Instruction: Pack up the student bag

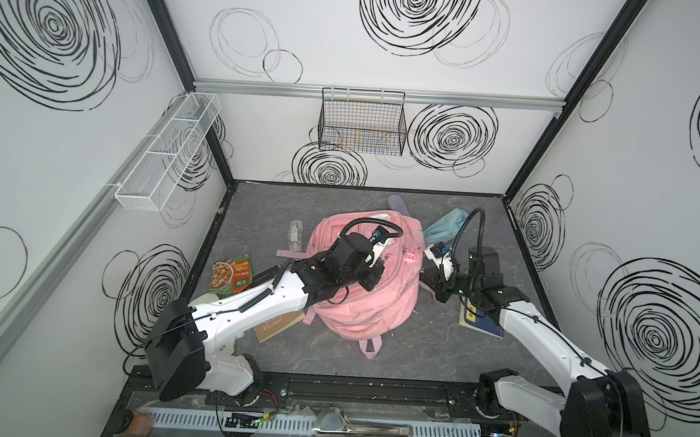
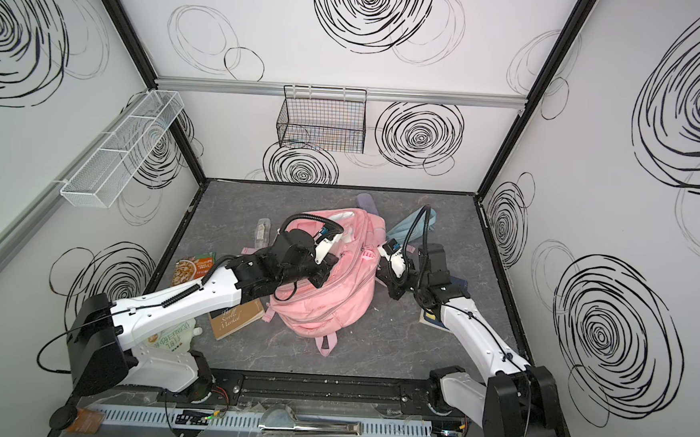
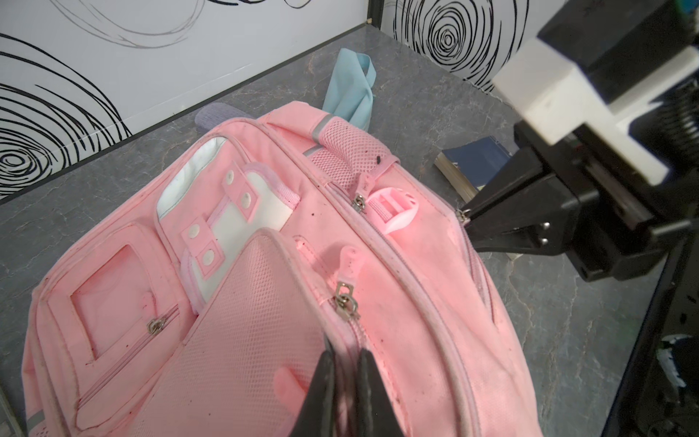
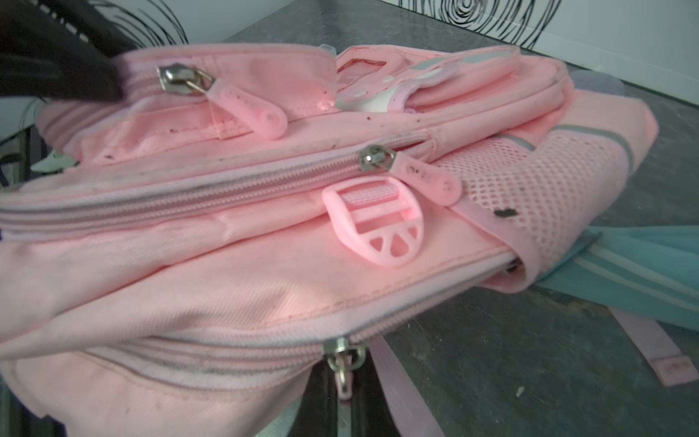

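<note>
The student bag (image 1: 371, 312) (image 2: 326, 309), a large pink backpack, lies front-up mid-table with its top loop toward the near edge. My left gripper (image 3: 346, 355) (image 1: 371, 283) is shut, pinching a pink fabric seam just below a front-pocket zipper slider (image 3: 346, 299). At the bag's right side my right gripper (image 4: 345, 393) (image 1: 424, 274) is shut on the small pink zipper pull (image 4: 344, 384) of the lowest zipper. The left wrist view shows those black fingertips (image 3: 476, 212) meeting at that slider. A pink buckle (image 4: 372, 223) sits above that zipper.
A light-blue pouch (image 1: 443, 227) lies behind the bag, against its right corner. A blue book (image 1: 481, 323) lies under the right arm. On the left lie a brown book (image 1: 277, 327), a snack packet (image 1: 230, 276) and a clear case (image 1: 295, 235). A wire basket (image 1: 362, 122) hangs on the back wall.
</note>
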